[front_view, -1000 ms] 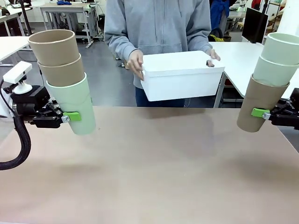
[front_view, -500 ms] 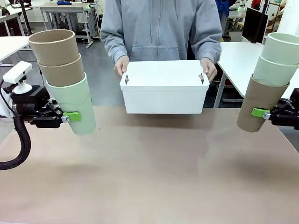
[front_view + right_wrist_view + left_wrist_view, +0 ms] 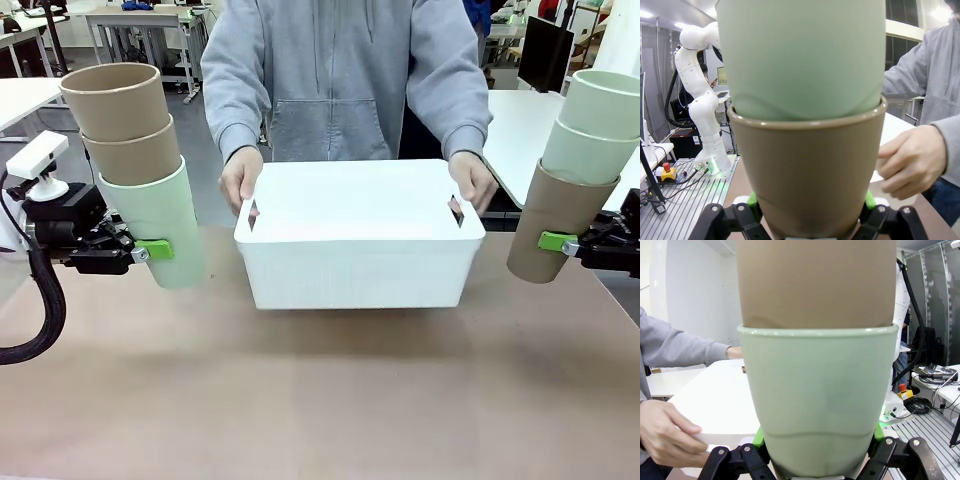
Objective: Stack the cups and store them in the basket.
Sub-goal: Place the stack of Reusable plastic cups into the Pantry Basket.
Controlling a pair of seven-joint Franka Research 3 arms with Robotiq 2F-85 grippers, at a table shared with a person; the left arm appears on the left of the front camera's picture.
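Observation:
My left gripper [image 3: 158, 250] is shut on a mint green cup [image 3: 150, 220] with two tan cups [image 3: 118, 100] nested in it, and holds the stack tilted above the table's left side. In the left wrist view that mint cup [image 3: 817, 405] stands between my green pads. At the right edge, my right gripper [image 3: 552, 242] is shut on a tan cup [image 3: 550, 215] that carries two mint cups [image 3: 600, 120]. The tan cup [image 3: 807, 170] also shows in the right wrist view. The white basket [image 3: 355, 265] is held above the table between the arms.
A person in a grey hoodie stands at the far side, with one hand [image 3: 240, 178] on the basket's left end and the other hand [image 3: 475, 180] on its right end. The near half of the brown table [image 3: 320, 400] is bare.
The person has brought the basket forward and down over the table between the arms. Both arms and their cup stacks have stayed still.

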